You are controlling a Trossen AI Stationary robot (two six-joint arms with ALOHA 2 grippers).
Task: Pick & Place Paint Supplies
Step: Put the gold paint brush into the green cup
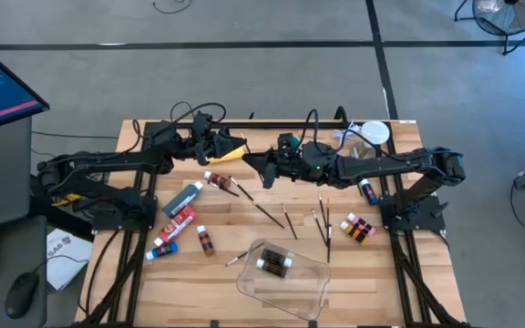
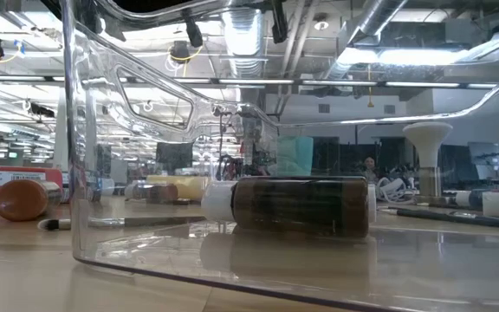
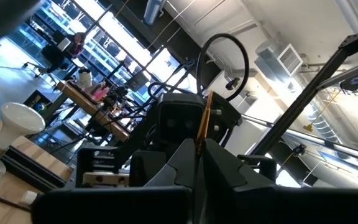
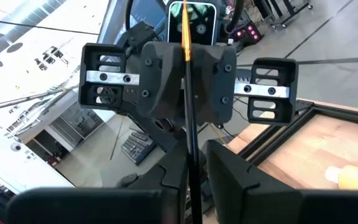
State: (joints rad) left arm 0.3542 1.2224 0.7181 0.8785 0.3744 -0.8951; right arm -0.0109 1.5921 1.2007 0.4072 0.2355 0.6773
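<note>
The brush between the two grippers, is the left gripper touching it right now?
Touching. The right wrist view shows the left gripper facing the camera with its fingers closed on the thin brush, which runs straight between them with no gap showing.

Wooden table (image 1: pixel 363 282) under brushes (image 1: pixel 324 223), tubes (image 1: pixel 179 211), tray (image 1: pixel 310 281)

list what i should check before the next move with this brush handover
1. Left pincer shut on the paint brush: ok
2. Right pincer lined up on the same brush, above the table's rear: ok
3. Which end of the brush each pincer has: cannot tell
4. Clear tray has free room beside its brown bottles: ok
5. Loose brushes cleared off the table: not ok
</note>
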